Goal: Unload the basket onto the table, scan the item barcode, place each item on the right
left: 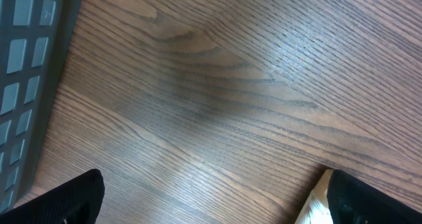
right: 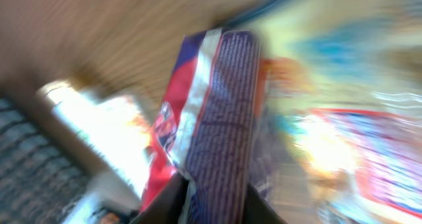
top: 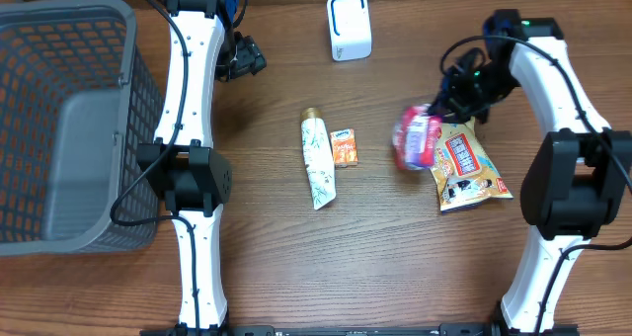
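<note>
A red, white and purple snack packet (top: 416,138) hangs blurred just above the table, right of centre. My right gripper (top: 446,103) holds its upper end. In the right wrist view the packet (right: 217,105) fills the gap between the two dark fingers of the right gripper (right: 214,184), which press against both its sides. The white barcode scanner (top: 349,27) stands at the back centre, well to the packet's left. My left gripper (top: 242,59) hovers at the back left, open wide with nothing in it. Only bare wood lies between the jaws of the left gripper (left: 214,207).
A yellow snack bag (top: 468,166) lies under and right of the packet. A cream tube (top: 316,161) and a small orange box (top: 344,147) lie mid-table. A grey mesh basket (top: 59,128) fills the left side, and the basket's wall (left: 26,66) shows in the left wrist view.
</note>
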`<state>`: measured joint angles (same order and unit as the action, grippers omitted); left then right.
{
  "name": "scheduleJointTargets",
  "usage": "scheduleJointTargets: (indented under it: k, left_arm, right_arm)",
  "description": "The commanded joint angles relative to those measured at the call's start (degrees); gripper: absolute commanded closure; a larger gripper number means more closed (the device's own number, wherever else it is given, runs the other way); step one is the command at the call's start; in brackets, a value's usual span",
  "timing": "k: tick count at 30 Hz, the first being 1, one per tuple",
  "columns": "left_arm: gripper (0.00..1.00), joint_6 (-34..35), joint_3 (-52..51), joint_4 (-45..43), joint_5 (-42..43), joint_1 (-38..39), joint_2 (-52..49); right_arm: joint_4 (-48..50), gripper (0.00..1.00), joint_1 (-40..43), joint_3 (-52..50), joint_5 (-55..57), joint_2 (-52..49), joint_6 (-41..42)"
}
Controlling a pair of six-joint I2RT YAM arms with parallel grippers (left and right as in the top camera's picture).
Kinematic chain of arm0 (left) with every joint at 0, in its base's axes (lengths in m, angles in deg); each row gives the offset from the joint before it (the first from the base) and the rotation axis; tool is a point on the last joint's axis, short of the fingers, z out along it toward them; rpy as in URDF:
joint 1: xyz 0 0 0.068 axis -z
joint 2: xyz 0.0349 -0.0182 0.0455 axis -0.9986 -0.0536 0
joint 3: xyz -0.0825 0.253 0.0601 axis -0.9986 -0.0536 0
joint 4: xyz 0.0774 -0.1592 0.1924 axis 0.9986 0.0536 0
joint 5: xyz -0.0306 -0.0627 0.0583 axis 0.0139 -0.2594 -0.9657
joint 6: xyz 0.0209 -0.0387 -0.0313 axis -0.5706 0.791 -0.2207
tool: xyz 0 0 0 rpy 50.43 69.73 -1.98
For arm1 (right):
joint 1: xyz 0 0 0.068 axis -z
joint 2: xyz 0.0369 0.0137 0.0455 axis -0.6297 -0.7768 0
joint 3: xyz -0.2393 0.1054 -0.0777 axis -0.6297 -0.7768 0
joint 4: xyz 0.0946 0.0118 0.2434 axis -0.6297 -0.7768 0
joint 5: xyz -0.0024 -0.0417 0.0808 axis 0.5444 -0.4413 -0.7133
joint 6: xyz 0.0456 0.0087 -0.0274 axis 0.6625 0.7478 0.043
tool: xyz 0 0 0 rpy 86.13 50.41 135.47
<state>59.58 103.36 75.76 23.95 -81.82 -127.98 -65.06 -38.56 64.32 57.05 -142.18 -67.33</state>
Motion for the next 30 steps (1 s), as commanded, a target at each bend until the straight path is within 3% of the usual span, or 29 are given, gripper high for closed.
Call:
scheduleJointTargets:
  k: [1, 4, 7, 8, 15, 24, 30]
  left_arm:
    - [0.00, -0.9, 0.5, 0.2, 0.4, -0.2, 2.1]
    - [0.00, -0.9, 0.5, 0.2, 0.4, -0.2, 2.1]
    - [0.00, -0.9, 0.5, 0.2, 0.4, -0.2, 2.1]
    - [0.00, -0.9, 0.5, 0.2, 0.4, -0.2, 2.1]
    - [0.00, -0.9, 0.5, 0.2, 0.4, -0.2, 2.1]
    - [0.00, -0.9, 0.5, 0.2, 0.4, -0.2, 2.1]
    - [0.00, -0.9, 0.5, 0.2, 0.4, -0.2, 2.1]
  right_arm:
    - [-4.1, 0.65, 1.2, 4.3, 21.3, 1.3, 1.3]
    - [-8.3, 0.46, 1.2, 9.5, 29.2, 1.3, 1.4]
    - [-11.2, 0.40, 1.1, 13.8, 32.1, 1.3, 1.0]
    - [-12.7, 0.28, 1.1, 16.3, 32.3, 1.3, 0.8]
    - [-15.5, 0.21, 0.1, 17.2, 15.9, 1.3, -12.6]
    - [-15.5, 0.06, -1.2, 8.9, 19.3, 1.3, -12.0]
    - [-12.0, 0.08, -1.2, -1.6, 20.1, 1.3, -12.0]
